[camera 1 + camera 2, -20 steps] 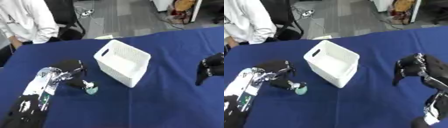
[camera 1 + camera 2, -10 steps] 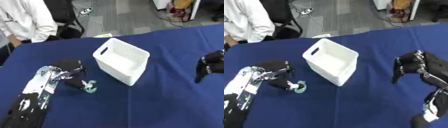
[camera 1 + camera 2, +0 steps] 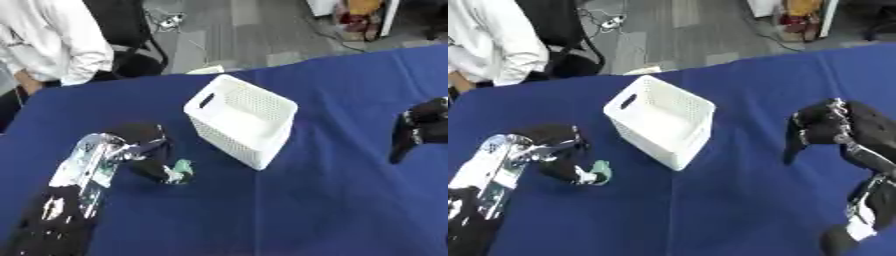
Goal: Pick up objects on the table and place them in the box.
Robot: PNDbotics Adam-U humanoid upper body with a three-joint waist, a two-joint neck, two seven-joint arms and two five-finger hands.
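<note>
Left hand is low over the blue table, fingers curled around a small pale-green object that pokes out at its right side. White perforated box sits just right of that hand, apart from the object, tilted askew, open top. Right hand hovers well right of the box, fingers curled downward, holding nothing.
</note>
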